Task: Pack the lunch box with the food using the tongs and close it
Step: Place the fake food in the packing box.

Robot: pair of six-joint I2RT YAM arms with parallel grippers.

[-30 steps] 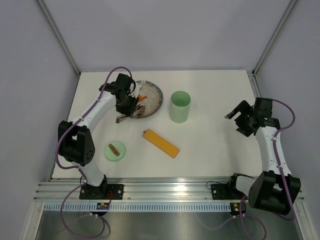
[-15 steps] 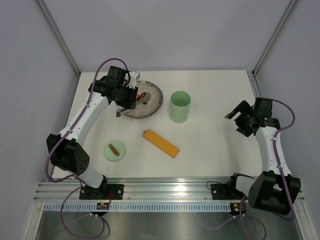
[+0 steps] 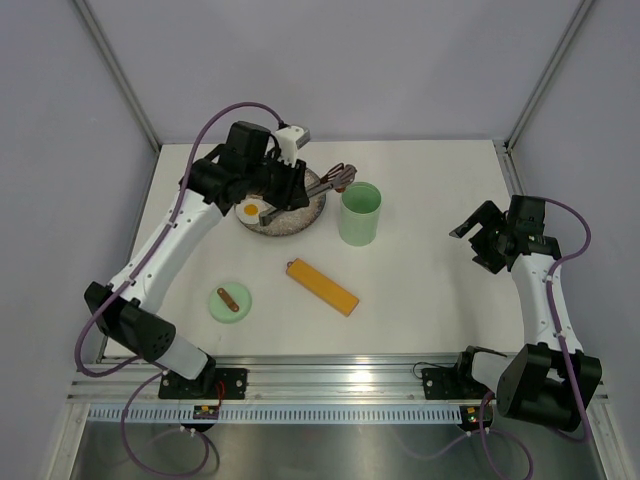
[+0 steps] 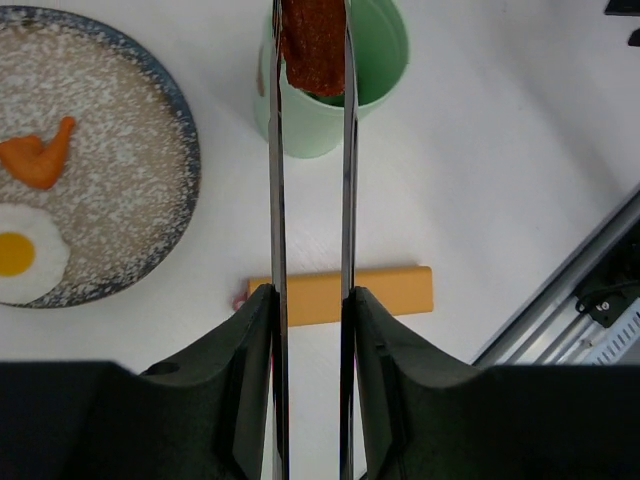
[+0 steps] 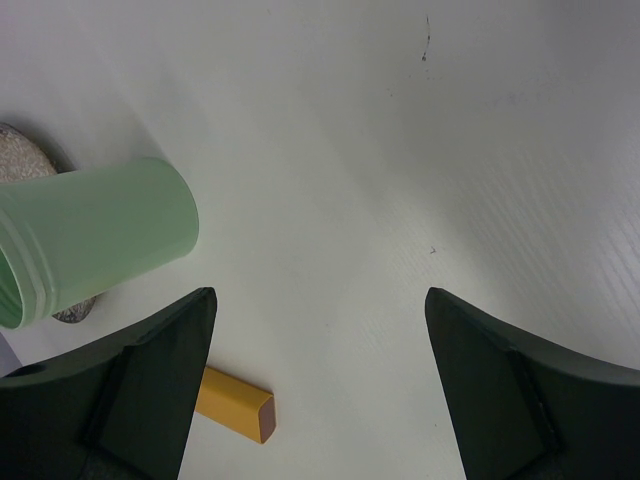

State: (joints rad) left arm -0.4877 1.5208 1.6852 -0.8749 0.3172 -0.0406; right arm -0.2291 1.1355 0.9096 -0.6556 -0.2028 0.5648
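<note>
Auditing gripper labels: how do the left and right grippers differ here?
Jaws: left gripper narrow, clamped on the tongs; right gripper wide, empty. Place: left gripper by the tub, tongs pinching a reddish piece; right gripper aside over the table. Both have dark fingers.

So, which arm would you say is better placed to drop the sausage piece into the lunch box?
Left. The left end effector grips the tongs, which pinch the sausage piece at the lunch box mouth; the right end effector is open, empty.
</note>
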